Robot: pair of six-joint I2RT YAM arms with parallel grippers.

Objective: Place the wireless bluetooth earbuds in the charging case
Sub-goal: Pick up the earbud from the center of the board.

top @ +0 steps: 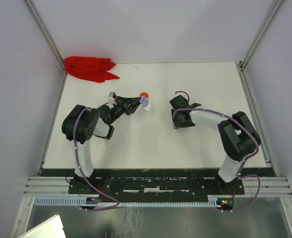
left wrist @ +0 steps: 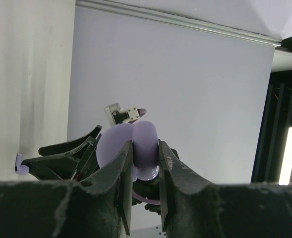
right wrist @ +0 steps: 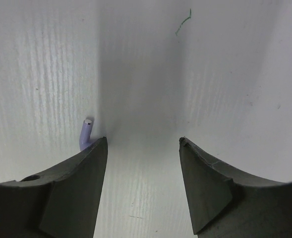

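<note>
The rounded lavender charging case (left wrist: 141, 136) is clamped in the left end effector (left wrist: 145, 148). Right of the case, a purple earbud (right wrist: 86, 135) lies on the worktop (right wrist: 225, 74).

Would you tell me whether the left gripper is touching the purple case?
Touching: the left wrist view shows the left gripper clamped on the purple case, no gap.

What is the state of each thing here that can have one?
Left tool: shut on the case.
Case: purple, gripped; open or closed, unclear.
Right tool: open, empty.
Earbud: purple, loose, beside the right tool.
Cloth: red, crumpled.
</note>
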